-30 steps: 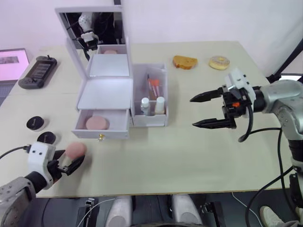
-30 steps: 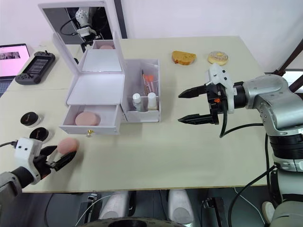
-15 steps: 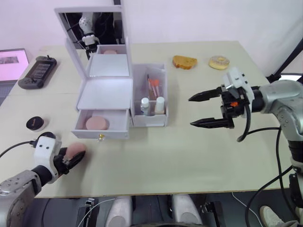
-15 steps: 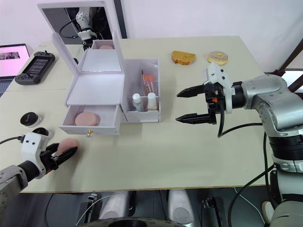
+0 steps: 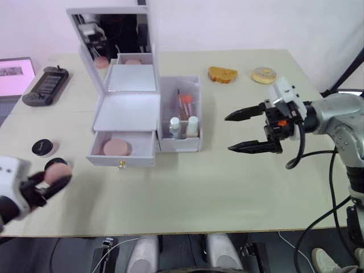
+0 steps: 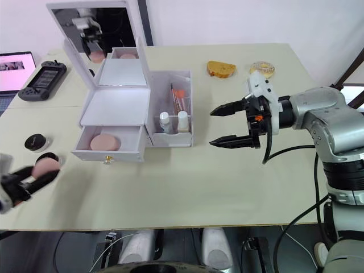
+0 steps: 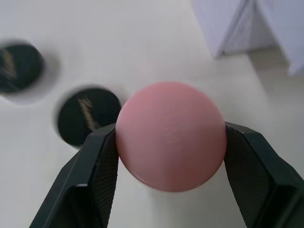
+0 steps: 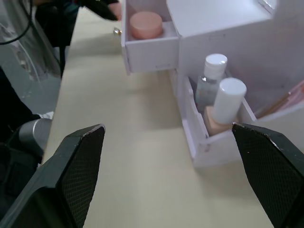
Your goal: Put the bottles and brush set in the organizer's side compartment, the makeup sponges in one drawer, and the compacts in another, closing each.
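- Presently, a round pink-beige makeup sponge (image 7: 170, 135) is clamped between the left gripper (image 5: 44, 183) fingers, near the table's front-left edge.
- Its twin (image 5: 116, 148) lies in the open lower drawer (image 5: 122, 149) of the white plastic organizer (image 5: 126, 108).
- Next, carriage rightward into that drawer is called for, then closing.
- The right gripper (image 5: 245, 131) is held spread wide, empty, beside the side compartment (image 5: 180, 116).

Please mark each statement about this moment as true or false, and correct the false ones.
1. The left end effector is shut on a pink makeup sponge. True.
2. The lower drawer of the organizer is closed. False: it is pulled open, with one sponge inside.
3. Both bottles stand in the side compartment. True.
4. The right end effector holds a compact. False: it is open and holds nothing, out over the table.
5. The two compacts lie on the table, to the robot's left of the organizer. True.
6. The brush set lies on the table beside the doughnut. False: it is in the side compartment.
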